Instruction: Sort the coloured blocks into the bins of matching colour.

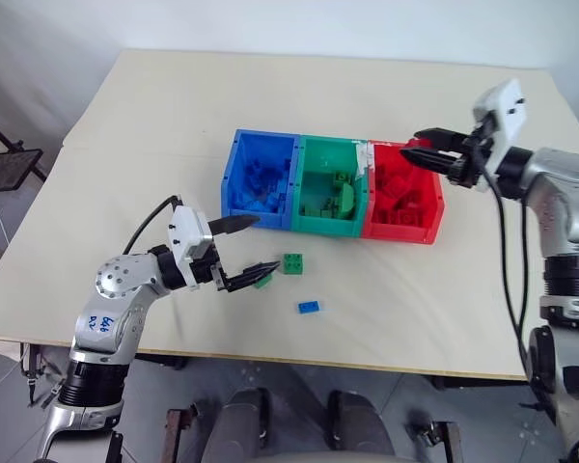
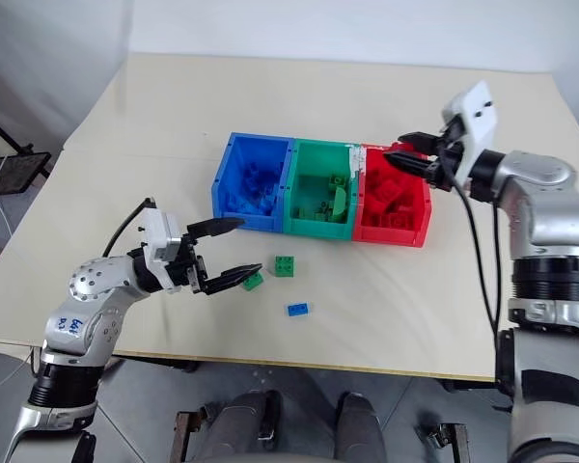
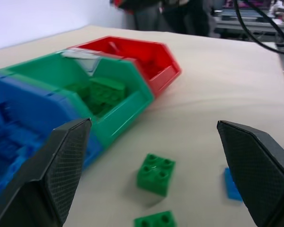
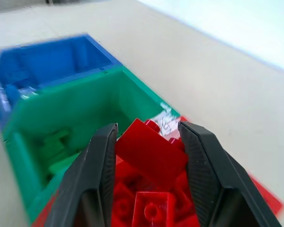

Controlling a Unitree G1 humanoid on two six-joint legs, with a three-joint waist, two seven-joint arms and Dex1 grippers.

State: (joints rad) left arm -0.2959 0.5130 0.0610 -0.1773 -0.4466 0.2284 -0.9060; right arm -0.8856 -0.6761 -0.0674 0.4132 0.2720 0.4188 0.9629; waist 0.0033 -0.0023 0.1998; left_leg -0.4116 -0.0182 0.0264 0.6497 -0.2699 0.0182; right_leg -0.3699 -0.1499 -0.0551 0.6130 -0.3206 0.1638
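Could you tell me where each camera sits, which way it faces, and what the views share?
Left and right eye views: on the head, looking forward and down over the table; both arms show.
Left wrist view: along the open left claw, level toward two green blocks and the bins.
Right wrist view: along the right claw, shut on a red block above the red bin.
Shared: all show the three bins; head and left wrist views share the small blue block.

Table w/ bins, loose blocks
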